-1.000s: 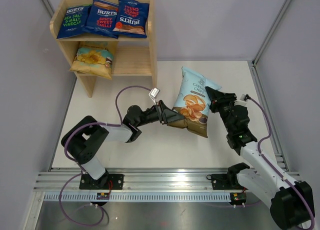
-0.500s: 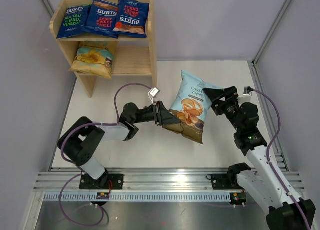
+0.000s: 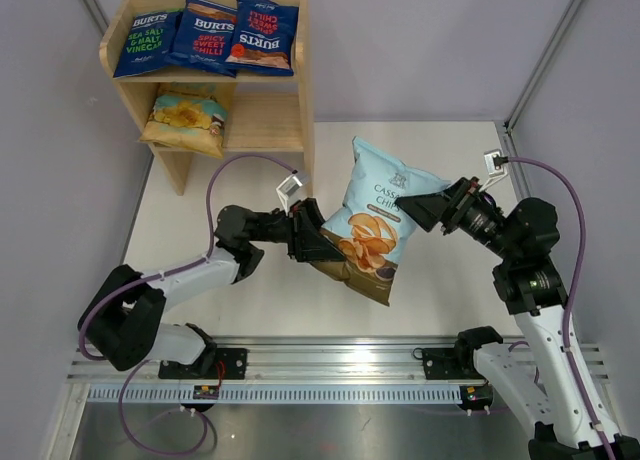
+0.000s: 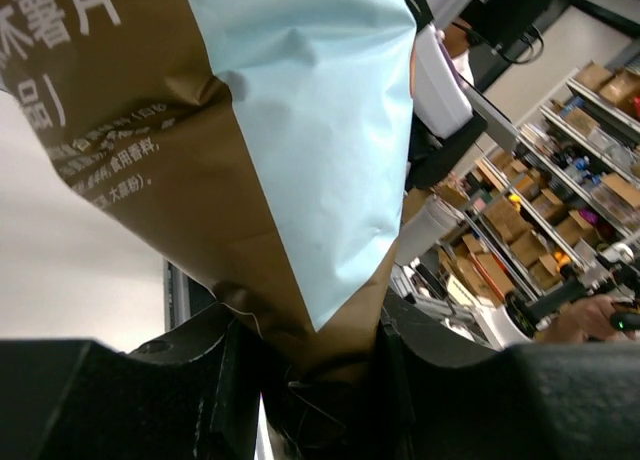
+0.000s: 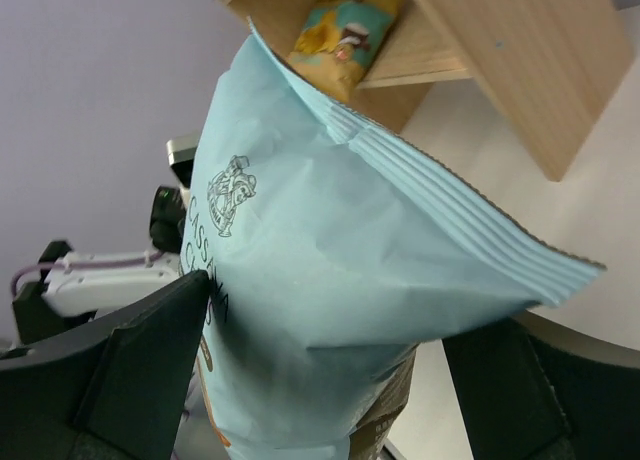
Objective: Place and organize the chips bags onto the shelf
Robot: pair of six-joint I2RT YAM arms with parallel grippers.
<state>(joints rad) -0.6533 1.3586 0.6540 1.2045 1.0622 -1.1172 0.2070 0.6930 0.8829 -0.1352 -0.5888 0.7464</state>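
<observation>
Shelf stands at the far left of the table, with three BURTS bags side by side on the top tier and the CHIPS bag on the left part of the lower tier. Cassava Chips bag sits over mid-table, in front of and right of the shelf, tilted, top end toward the back, between the two arms. Left gripper is at its lower left edge, which sits between the jaws; right gripper is at its right edge, one finger on either side.
</observation>
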